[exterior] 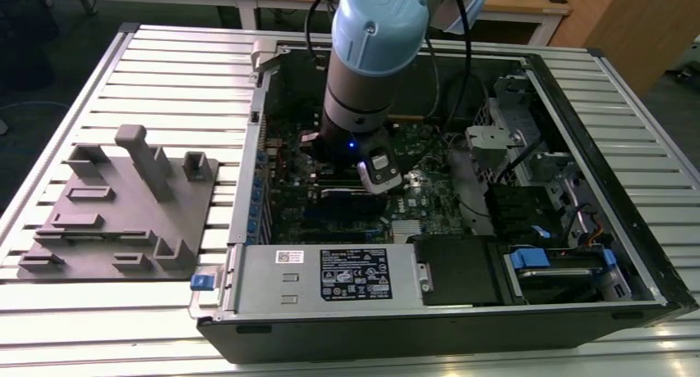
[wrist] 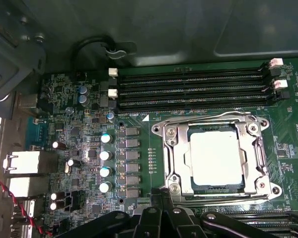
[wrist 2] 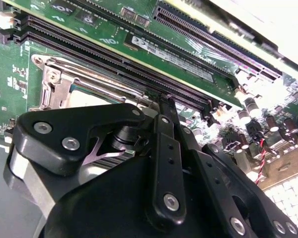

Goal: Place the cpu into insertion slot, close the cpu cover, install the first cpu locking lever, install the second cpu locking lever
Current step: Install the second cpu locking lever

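In the first wrist view the cpu, a silver-grey square, lies flat in the insertion slot, whose pin field is hidden under it. The cpu cover, a metal frame, lies flat around the chip. Thin wire levers run along two sides of the frame, one at the memory side and one at the gripper side; I cannot tell whether they are hooked. My gripper is shut with nothing in it, its tip by the socket's edge. The second wrist view has the gripper touching or just above the frame's rim.
The green motherboard lies inside an open computer case on a slatted table. Long black memory slots run beside the socket. A power supply box and a drive bay with blue handle line the case front. A grey fixture block stands at the exterior view's left.
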